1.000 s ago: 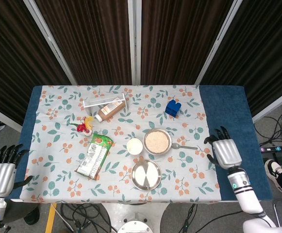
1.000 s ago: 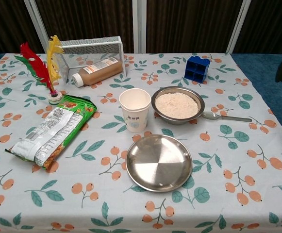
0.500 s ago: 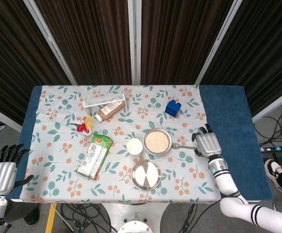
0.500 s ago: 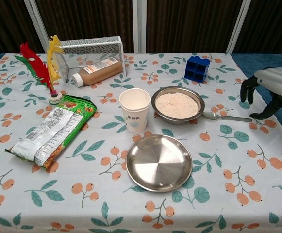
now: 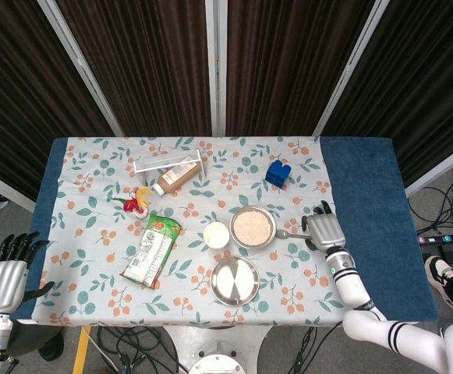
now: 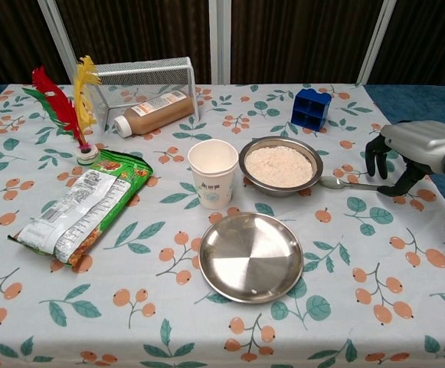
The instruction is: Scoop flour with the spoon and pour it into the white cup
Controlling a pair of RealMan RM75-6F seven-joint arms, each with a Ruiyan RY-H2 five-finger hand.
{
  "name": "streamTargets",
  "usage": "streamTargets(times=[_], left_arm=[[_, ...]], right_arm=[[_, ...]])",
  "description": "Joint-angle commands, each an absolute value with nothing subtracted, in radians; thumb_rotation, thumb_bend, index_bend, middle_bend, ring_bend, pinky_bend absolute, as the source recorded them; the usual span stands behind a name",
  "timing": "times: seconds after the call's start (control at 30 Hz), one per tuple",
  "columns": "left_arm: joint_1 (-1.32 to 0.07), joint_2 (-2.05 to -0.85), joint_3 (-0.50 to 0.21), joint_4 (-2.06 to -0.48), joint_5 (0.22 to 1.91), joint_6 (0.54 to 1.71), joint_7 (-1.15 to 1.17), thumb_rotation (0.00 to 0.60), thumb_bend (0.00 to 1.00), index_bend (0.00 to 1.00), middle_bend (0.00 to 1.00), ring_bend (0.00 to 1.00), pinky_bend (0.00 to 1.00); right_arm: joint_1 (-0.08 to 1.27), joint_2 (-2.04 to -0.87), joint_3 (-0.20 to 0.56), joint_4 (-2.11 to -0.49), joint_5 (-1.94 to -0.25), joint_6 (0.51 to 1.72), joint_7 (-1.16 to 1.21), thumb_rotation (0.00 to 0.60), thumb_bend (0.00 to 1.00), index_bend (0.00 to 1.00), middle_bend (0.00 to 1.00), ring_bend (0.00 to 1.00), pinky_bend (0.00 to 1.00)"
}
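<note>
The metal spoon (image 6: 346, 183) lies flat at centre right, beside the round steel bowl of flour (image 6: 279, 165). The right hand (image 6: 406, 149) is positioned over its handle, fingers spread downward, holding nothing. The paper white cup (image 6: 213, 173) stands left of the bowl. The left hand (image 5: 2, 274), lower left, is spread wide.

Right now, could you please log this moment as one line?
phase: reach | right hand: open, over spoon handle | spoon: on table | left hand: idle | white cup: upright
</note>
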State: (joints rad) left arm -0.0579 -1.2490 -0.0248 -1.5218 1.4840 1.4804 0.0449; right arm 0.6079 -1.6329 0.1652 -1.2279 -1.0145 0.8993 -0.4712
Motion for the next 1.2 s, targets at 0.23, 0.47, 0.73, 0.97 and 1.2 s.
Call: streamTargets(times=[0.23,0.47,0.73,0.97,1.2], left_arm=[[-0.058,-1.249,-0.026,-1.517,1.477,1.476,0.046,0.6,0.02,0.28,0.23,0.12,0.07],[-0.056,-1.252,-0.024,-1.512,1.475,1.477,0.043,0.6,0.02,0.28,0.23,0.12,0.07],[-0.054,-1.255,-0.023,-1.503,1.472,1.477,0.038,0.6,0.02,0.28,0.23,0.12,0.06],[-0.051,-1.256,-0.022,-1.5,1.473,1.479,0.036,0.6,0.03,0.28,0.23,0.12,0.06],[-0.049,-1.253,-0.023,-1.5,1.473,1.484,0.035,0.6,0.02,0.28,0.23,0.12,0.06]], right_arm=[[0.628,-1.665,0.159,-1.184,-1.006,0.875,-0.458,0.6,0.23,0.51,0.51,0.2,0.01],[0.631,-1.664,0.154,-1.19,-1.002,0.873,-0.453,0.6,0.24,0.53,0.53,0.21,0.01],[0.644,-1.672,0.152,-1.177,-0.984,0.86,-0.465,0.6,0.26,0.54,0.54,0.23,0.01],[0.652,-1.674,0.149,-1.173,-0.978,0.852,-0.469,0.6,0.3,0.56,0.56,0.25,0.01],[0.66,-1.593,0.142,-1.257,-0.989,0.857,-0.497,0.6,0.33,0.58,0.57,0.26,0.0]])
